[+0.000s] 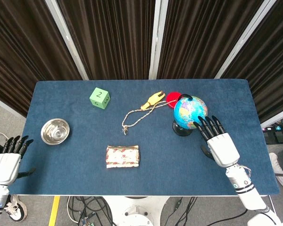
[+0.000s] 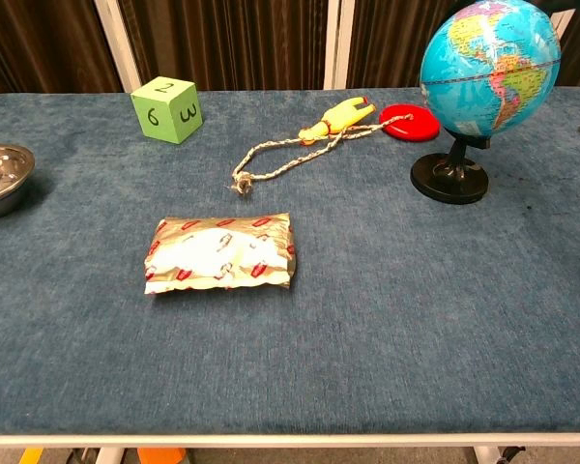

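A small blue globe (image 1: 188, 111) (image 2: 490, 60) stands upright on a black base (image 2: 449, 179) at the table's right. My right hand (image 1: 218, 142) lies just right of it, palm down and fingers spread, with its fingertips (image 1: 201, 124) at the globe's lower right side; I cannot tell if they touch. It holds nothing. In the chest view only a dark sliver at the right edge shows it. My left hand (image 1: 7, 160) hangs off the table's left edge with its fingers apart, holding nothing; the steel bowl (image 1: 55, 131) is nearest to it.
On the blue table (image 1: 75, 169) are a green numbered die (image 1: 100, 98) (image 2: 166, 109), a foil snack packet (image 1: 122, 156) (image 2: 220, 252), a rope with a yellow toy (image 1: 153, 99) (image 2: 338, 118) and a red disc (image 1: 173, 98) (image 2: 409, 122) behind the globe.
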Motion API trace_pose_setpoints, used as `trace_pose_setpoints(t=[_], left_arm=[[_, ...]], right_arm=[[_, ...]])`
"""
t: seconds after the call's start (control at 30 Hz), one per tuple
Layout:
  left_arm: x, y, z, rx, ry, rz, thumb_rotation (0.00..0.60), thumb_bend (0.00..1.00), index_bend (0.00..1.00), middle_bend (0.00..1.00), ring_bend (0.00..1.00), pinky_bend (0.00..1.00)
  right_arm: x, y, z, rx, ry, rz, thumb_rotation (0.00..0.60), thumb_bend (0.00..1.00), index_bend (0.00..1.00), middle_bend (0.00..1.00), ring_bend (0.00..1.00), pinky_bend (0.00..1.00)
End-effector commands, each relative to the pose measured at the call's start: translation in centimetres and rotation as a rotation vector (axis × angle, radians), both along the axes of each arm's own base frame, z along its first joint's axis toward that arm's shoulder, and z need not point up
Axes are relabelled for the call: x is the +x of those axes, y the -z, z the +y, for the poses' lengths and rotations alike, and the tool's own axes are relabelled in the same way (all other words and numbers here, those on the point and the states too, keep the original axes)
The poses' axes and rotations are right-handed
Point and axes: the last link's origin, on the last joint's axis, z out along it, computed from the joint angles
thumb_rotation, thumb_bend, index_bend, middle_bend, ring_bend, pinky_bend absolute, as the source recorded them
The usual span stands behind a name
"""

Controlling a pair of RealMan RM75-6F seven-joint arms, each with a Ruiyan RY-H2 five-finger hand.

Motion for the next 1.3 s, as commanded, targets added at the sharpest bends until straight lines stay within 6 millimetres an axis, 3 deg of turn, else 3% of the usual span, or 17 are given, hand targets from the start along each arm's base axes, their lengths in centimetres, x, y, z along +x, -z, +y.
trace_pose_setpoints(t=[0.03,0.53,1.0,1.17,1.3], left_arm=[[0.0,0.0,0.0,-0.001,-0.001,-0.001,0.600,0.00,0.14,0.08,0.00,0.04],[-0.1,-0.1,0.0,0.010,0.007,-0.004,0.600,0.00,0.14,0.08,0.00,0.04],[-0.3,0.0,0.0,0.004,-0.004,-0.001,0.600,0.00,0.14,0.08,0.00,0.04],[-0.2,0.0,-0.1,0.002,-0.003,-0.001,0.600,0.00,0.14,0.08,0.00,0.04],[-0.2,0.0,-0.1,0.003,-0.004,-0.002,0.600,0.00,0.14,0.08,0.00,0.04]], right_arm=[[0.5,0.9,0.0,0.040,-0.007,0.014,0.600,0.25,0.00,0.00,0.00,0.00],[-1.2,0.6,-1.3,0.046,0.112,0.056,0.600,0.25,0.00,0.00,0.00,0.00],[-5.7,-2.1,-3.2,-0.088,0.414,-0.042,0.600,0.25,0.00,0.00,0.00,0.00],[-7.0,-3.1,-2.3,-0.150,0.448,-0.043,0.600,0.26,0.00,0.00,0.00,0.00],[-8.7,-3.6,-0.3,-0.134,0.470,-0.017,0.600,0.26,0.00,0.00,0.00,0.00]])
